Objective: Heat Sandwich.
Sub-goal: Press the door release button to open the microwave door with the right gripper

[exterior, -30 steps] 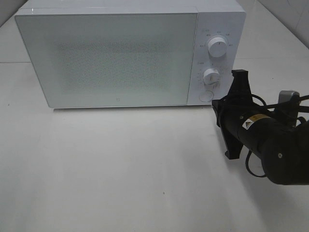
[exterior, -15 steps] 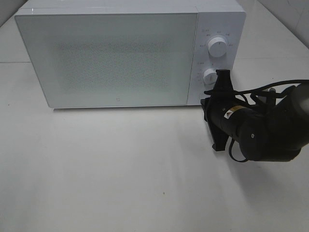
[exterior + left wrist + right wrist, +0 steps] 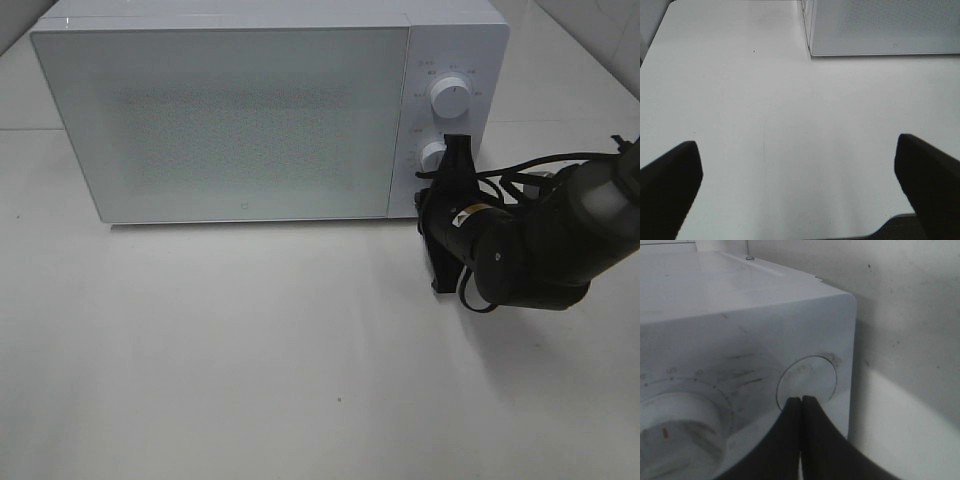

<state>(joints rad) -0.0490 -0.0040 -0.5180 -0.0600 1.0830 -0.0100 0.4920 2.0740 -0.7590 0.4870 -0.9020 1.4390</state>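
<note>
Sandwich: no view shows it. The microwave (image 3: 460,40) stands with its door (image 3: 220,120) shut, and the frosted panel lets nothing through. The sandwich's place, its long axis and the way it points therefore cannot be told.

Only the right wrist view shows the right fingers (image 3: 785,440). They are clenched together with nothing between them, and their tips sit at the lower edge of the round button (image 3: 807,380), near the lower dial (image 3: 675,435). Whether they press the button cannot be told.

In the high view the right arm (image 3: 540,245) reaches in from the right and covers that button. Its wrist is up against the control panel below the upper dial (image 3: 451,98).

The left wrist view alone shows the left fingers (image 3: 670,185), released and spread wide over the bare white surface (image 3: 790,125). The microwave's lower corner is well apart from them.
</note>
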